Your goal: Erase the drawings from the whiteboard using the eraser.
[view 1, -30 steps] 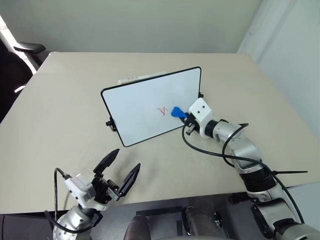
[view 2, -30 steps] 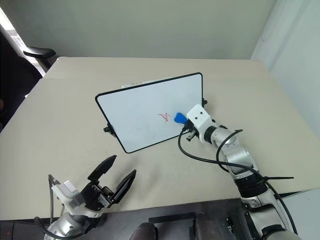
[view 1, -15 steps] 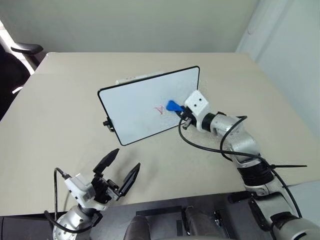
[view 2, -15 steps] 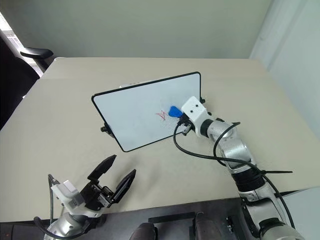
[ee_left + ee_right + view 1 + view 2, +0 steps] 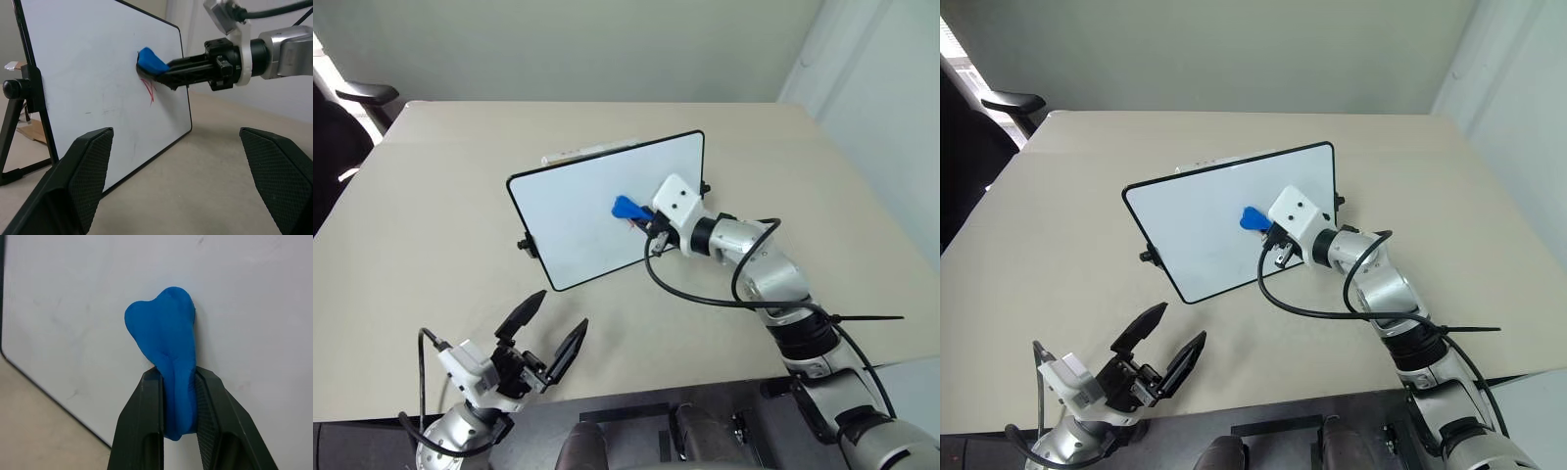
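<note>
Whiteboard [image 5: 578, 211]: propped upright on the desk [image 5: 431, 225], its white face tilted toward the robot; it is the landmark for what follows.

Right hand [image 5: 642, 214]: fingers clamped tight on the eraser [image 5: 626, 207], the blue block squeezed between both pads in the right wrist view and its tip against the board face, right of the board's centre.

Change: a second ago the eraser sat at the whiteboard's right edge, just right of the red scribble. It has since swept leftward and slightly upward across the board, passing over where the marks were.

Drawings [image 5: 148, 89]: in the left wrist view a thin red stroke remains just below the eraser; the head views hide most of that patch behind the right hand.

Left hand [image 5: 544, 339]: fingers spread wide, holding nothing, hovering at the desk's near edge, well apart from the whiteboard.

Meaning for the task: the wipe looks underway but unfinished. Judging by the leftover red, another pass lower on the whiteboard seems needed.
</note>
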You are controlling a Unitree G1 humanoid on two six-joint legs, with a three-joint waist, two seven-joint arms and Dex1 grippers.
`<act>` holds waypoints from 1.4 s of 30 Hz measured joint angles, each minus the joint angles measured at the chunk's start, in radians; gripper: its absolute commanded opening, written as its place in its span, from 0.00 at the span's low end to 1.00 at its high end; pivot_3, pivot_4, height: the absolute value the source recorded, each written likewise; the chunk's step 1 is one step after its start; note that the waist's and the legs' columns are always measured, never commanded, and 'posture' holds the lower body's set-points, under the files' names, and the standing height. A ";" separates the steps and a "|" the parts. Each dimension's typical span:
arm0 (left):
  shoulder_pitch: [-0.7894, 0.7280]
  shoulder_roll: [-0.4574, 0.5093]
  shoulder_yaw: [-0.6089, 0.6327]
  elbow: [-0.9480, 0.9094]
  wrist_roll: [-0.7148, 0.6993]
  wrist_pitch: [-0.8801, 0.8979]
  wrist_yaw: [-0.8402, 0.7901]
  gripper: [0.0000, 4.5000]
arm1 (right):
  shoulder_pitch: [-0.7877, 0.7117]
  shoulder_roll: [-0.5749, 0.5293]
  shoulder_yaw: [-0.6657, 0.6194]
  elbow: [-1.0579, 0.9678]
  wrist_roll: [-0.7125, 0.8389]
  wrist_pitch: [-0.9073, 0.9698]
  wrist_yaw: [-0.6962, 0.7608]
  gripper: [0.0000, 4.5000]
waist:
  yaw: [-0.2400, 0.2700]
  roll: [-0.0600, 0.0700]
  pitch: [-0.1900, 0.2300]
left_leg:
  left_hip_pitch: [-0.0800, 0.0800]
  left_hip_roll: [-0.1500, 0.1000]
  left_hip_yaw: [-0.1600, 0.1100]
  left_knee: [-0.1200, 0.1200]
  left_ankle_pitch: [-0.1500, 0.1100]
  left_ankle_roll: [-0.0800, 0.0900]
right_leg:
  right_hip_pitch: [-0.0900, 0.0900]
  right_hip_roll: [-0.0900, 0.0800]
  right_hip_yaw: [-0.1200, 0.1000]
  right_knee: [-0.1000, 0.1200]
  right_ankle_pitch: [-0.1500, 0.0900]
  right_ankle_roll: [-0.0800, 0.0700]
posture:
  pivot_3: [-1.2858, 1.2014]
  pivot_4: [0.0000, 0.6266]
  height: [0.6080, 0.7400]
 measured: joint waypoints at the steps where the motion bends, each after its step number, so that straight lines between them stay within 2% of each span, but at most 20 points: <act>1: 0.000 0.000 0.000 0.000 0.000 0.000 0.000 1.00 | 0.005 -0.002 0.003 0.007 -0.001 0.000 0.000 0.11 | 0.001 0.000 0.000 | 0.000 0.000 0.000 0.000 0.000 0.000 | 0.000 0.000 0.000 0.000 0.000 0.000 | 0.52 0.24 1.00; 16: 0.001 0.000 0.000 0.000 -0.015 0.001 0.000 1.00 | 0.049 -0.046 0.015 0.051 -0.038 0.044 -0.007 0.11 | 0.003 0.000 0.000 | 0.001 0.000 0.000 0.001 0.002 -0.004 | 0.002 0.000 0.000 0.000 0.002 -0.002 | 0.52 0.24 1.00; 42: 0.011 0.001 0.000 -0.006 -0.017 0.009 -0.001 1.00 | -0.042 0.013 -0.060 -0.006 -0.024 0.040 -0.041 0.11 | -0.002 0.001 0.000 | -0.002 0.000 0.000 0.000 0.003 -0.005 | -0.002 0.000 0.000 0.000 0.002 -0.004 | 0.52 0.24 1.00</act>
